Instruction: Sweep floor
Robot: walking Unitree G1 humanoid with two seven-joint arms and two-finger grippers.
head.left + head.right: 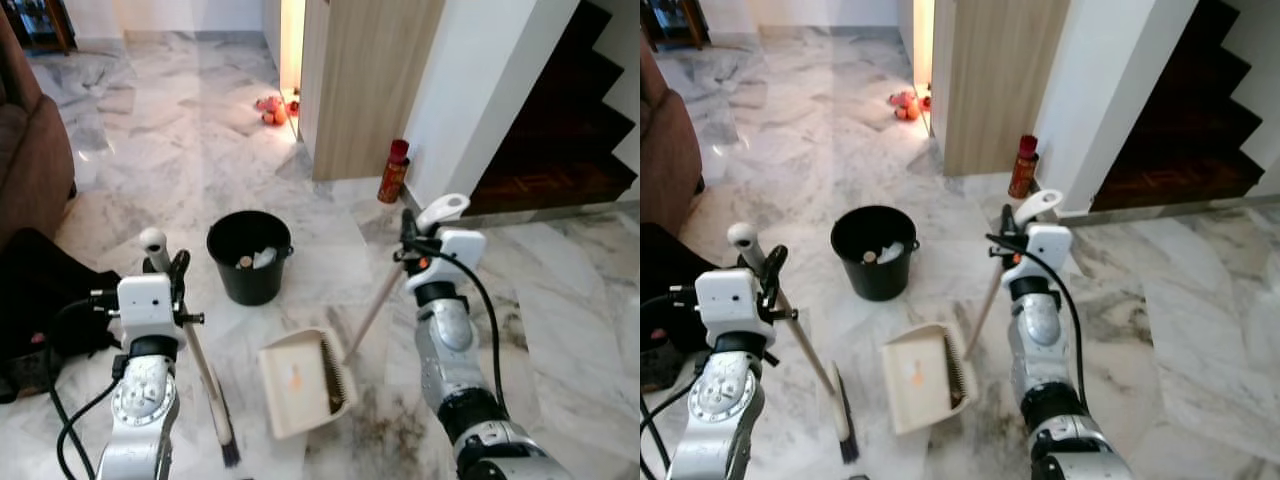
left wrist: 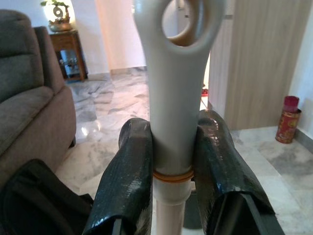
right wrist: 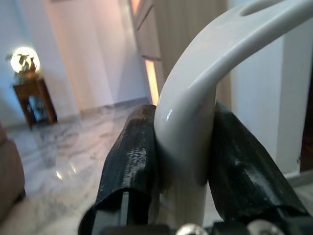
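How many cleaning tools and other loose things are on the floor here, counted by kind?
Broom: 1
Dustpan: 1
Black bucket: 1
Red canister: 1
Black bag: 1
Red-orange things by the cabinet: at least 1
Total: at least 6

floor: grey-white marble (image 1: pixel 180 150) | left: brown sofa (image 1: pixel 30 150) | ahead: wood panel (image 1: pixel 375 80), white wall (image 1: pixel 480 90) | right: dark staircase (image 1: pixel 570 130)

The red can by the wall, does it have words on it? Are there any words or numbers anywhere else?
Red can: gold markings, too small and blurred to read.
Dustpan: an orange mark, too blurred to read.
Black bucket: no writing seen.
No readable words anywhere.
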